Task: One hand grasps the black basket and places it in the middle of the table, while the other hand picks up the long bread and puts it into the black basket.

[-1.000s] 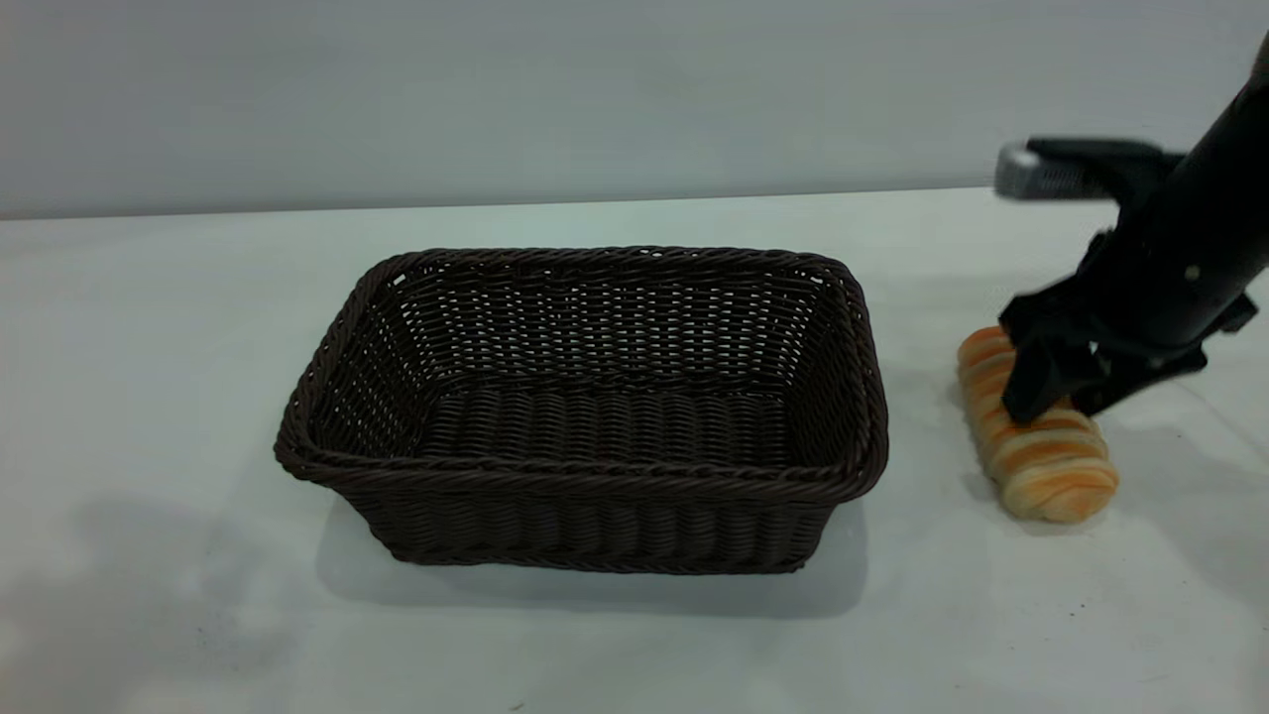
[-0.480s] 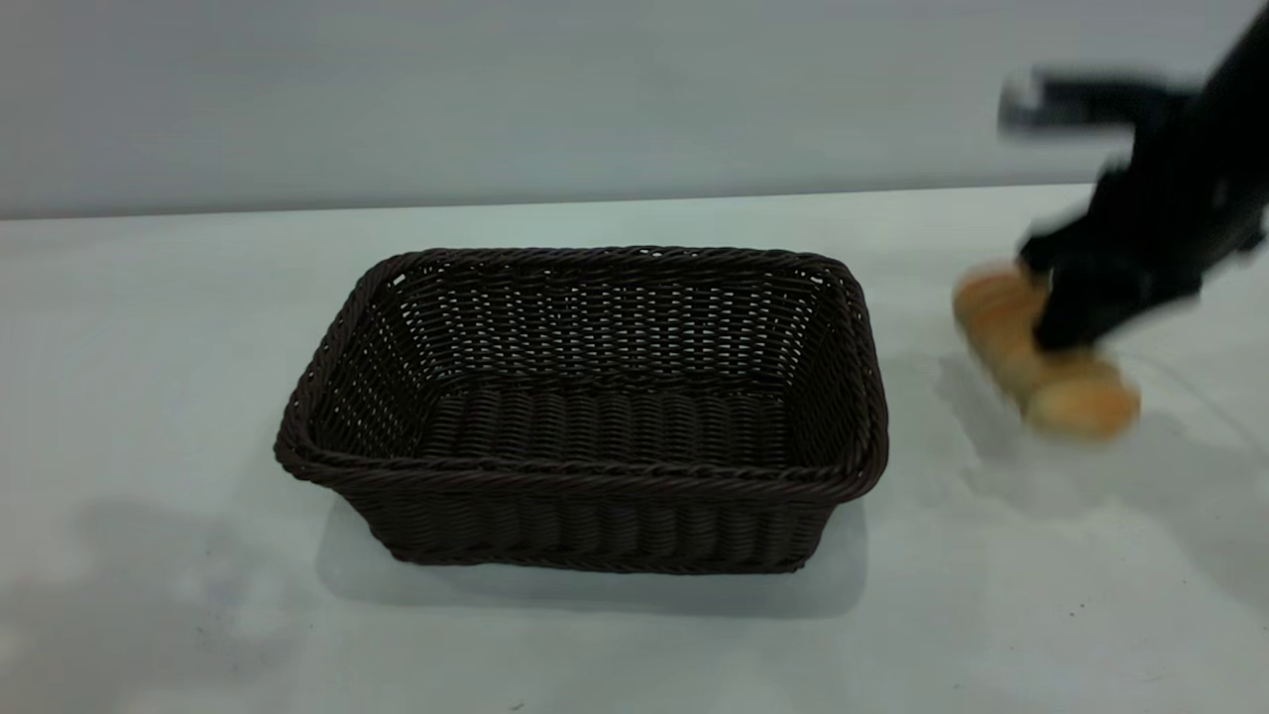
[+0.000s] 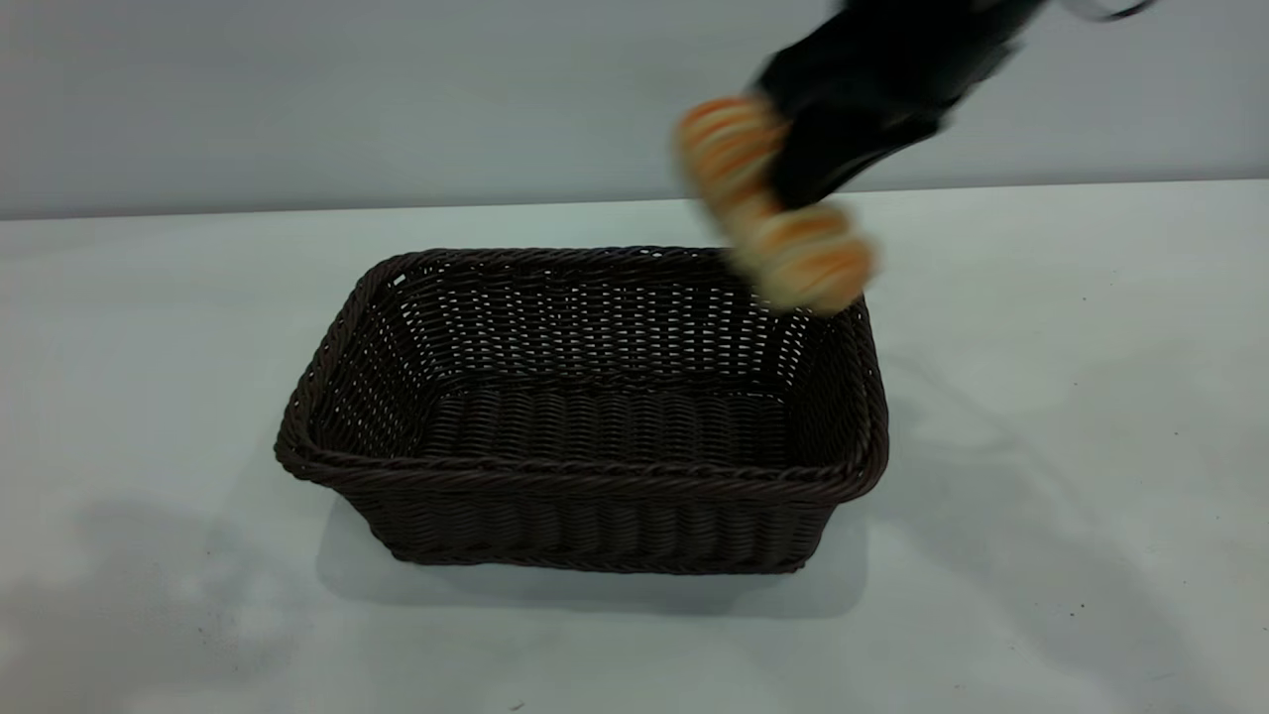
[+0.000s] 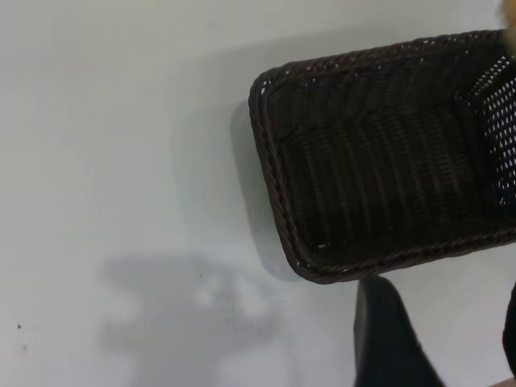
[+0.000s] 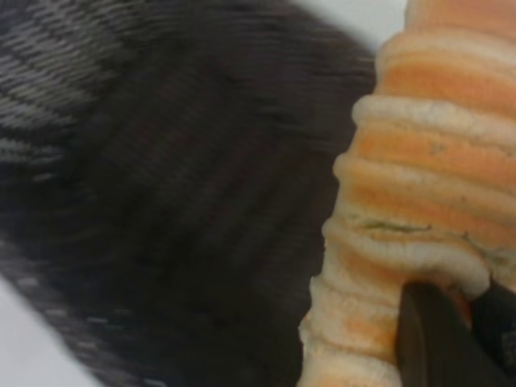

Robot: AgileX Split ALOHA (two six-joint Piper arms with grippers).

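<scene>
The black basket (image 3: 555, 478) stands on the white table (image 3: 1071, 397) near its middle, with nothing inside it. My right gripper (image 3: 823, 164) is shut on the long bread (image 3: 793, 253), an orange loaf with cream stripes, and holds it in the air over the basket's far right corner. In the right wrist view the bread (image 5: 419, 185) fills one side, a dark finger (image 5: 431, 339) presses into it, and the basket's weave (image 5: 161, 201) lies beneath. My left gripper (image 4: 447, 322) hangs open high above the table, away from the basket (image 4: 387, 161), touching nothing.
Bare white tabletop (image 4: 121, 161) lies all round the basket, with a few small dark specks. A plain grey wall (image 3: 397, 99) runs behind the table's far edge.
The right gripper lifted the bread off the table at the basket's right and carried it up and leftward to above the basket's far right corner. The basket has not moved.
</scene>
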